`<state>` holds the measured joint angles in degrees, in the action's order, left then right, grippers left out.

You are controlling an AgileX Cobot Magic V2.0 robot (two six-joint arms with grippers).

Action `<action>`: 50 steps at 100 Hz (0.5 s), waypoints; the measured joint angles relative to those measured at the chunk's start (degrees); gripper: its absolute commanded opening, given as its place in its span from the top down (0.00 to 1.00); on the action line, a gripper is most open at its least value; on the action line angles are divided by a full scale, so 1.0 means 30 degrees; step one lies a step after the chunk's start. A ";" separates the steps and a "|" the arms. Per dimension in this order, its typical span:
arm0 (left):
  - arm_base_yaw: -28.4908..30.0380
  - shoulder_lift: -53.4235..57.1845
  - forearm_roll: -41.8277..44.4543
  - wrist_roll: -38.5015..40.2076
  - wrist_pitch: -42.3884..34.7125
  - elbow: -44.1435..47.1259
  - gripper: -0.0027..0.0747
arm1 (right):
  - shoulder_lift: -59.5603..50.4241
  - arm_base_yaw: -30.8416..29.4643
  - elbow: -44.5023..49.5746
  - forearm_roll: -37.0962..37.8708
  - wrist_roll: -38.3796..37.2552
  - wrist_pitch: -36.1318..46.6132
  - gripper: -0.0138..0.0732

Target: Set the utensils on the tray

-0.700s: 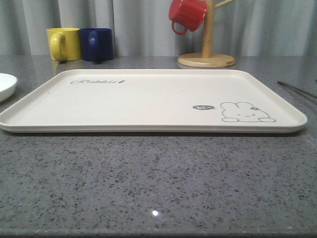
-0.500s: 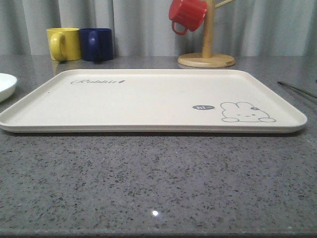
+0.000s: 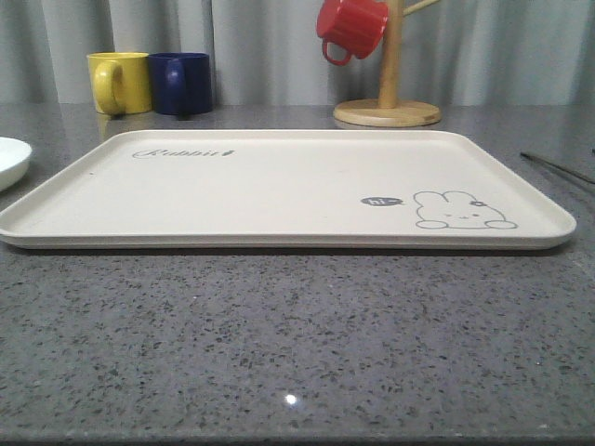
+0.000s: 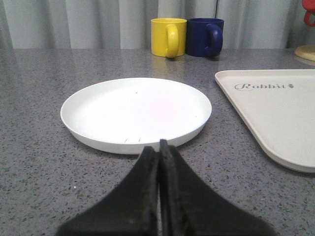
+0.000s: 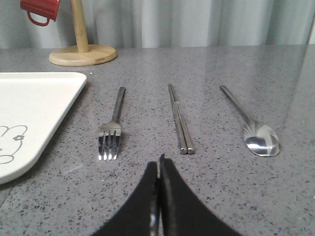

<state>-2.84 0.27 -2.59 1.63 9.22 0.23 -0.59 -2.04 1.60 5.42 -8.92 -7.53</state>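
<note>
The cream tray [image 3: 279,186] lies in the middle of the table, with nothing on it; its corner [image 5: 34,103] and its edge [image 4: 275,108] appear in the wrist views. On the grey counter beside the tray lie three silver utensils: a fork [image 5: 112,123], a pair of chopsticks [image 5: 179,118] and a spoon [image 5: 251,125]. In the front view a thin dark utensil end [image 3: 558,167] pokes in at the far right. My right gripper [image 5: 158,164] is shut and empty, just short of the fork and chopsticks. My left gripper [image 4: 159,147] is shut and empty, beside a white plate.
A round white plate [image 4: 135,113] sits left of the tray [image 3: 11,158]. A yellow mug [image 3: 119,82] and a blue mug [image 3: 181,82] stand at the back left. A wooden mug stand [image 3: 388,102] holds a red mug [image 3: 351,28] behind the tray.
</note>
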 measured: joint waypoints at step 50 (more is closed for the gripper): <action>0.0000 -0.0887 -0.0036 0.0000 0.2918 -0.3599 0.99 | 0.0000 0.0000 0.0000 0.0000 0.0000 0.0000 0.92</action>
<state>-2.84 -2.39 -2.70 1.63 17.97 -10.57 -0.59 -2.04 1.60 5.42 -8.92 -7.53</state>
